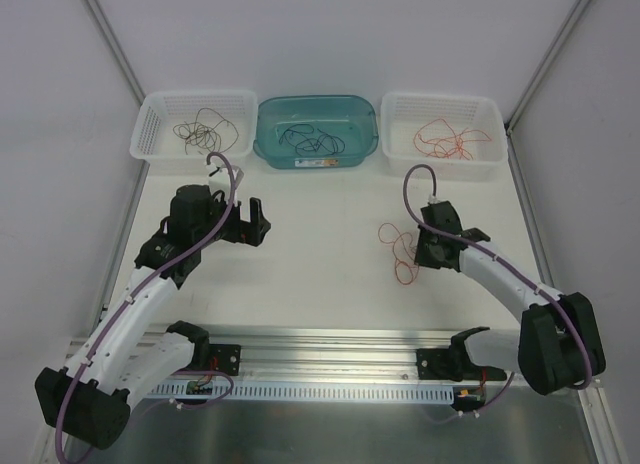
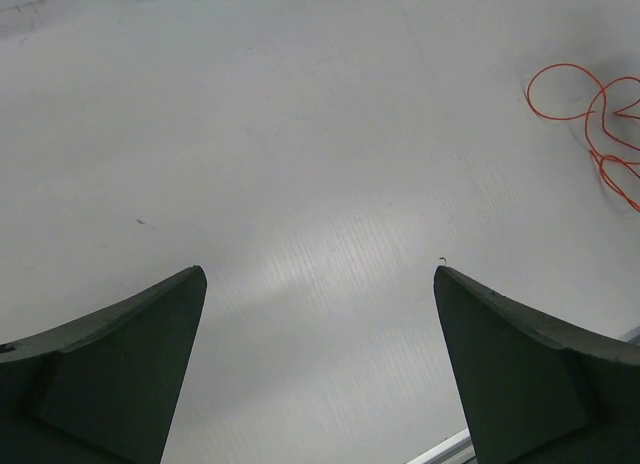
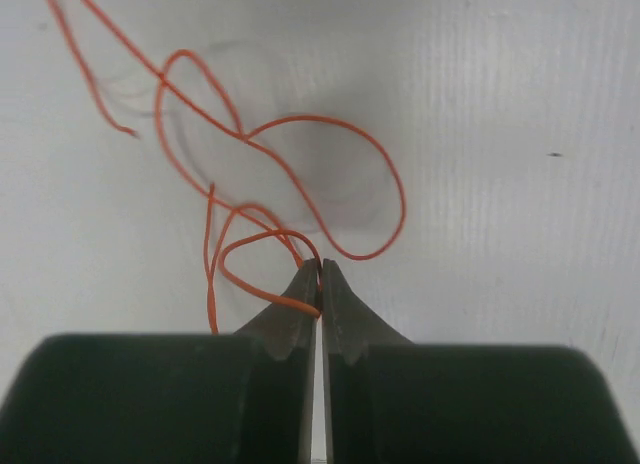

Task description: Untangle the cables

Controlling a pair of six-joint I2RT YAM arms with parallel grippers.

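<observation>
A thin orange cable (image 1: pixel 397 249) lies in loose loops on the white table at centre right. My right gripper (image 1: pixel 420 250) is shut on it; in the right wrist view the fingertips (image 3: pixel 303 284) pinch a strand of the orange cable (image 3: pixel 300 184), whose loops spread ahead. My left gripper (image 1: pixel 255 222) is open and empty over bare table at centre left; the left wrist view shows its spread fingers (image 2: pixel 130 354) and the orange cable (image 2: pixel 600 124) far to the right. More cables lie in the back containers.
Three containers stand along the back: a white basket (image 1: pixel 192 124) with dark cables, a teal bin (image 1: pixel 317 131) with dark cables, a white basket (image 1: pixel 445 134) with orange cables. A metal rail (image 1: pixel 330 369) runs along the near edge.
</observation>
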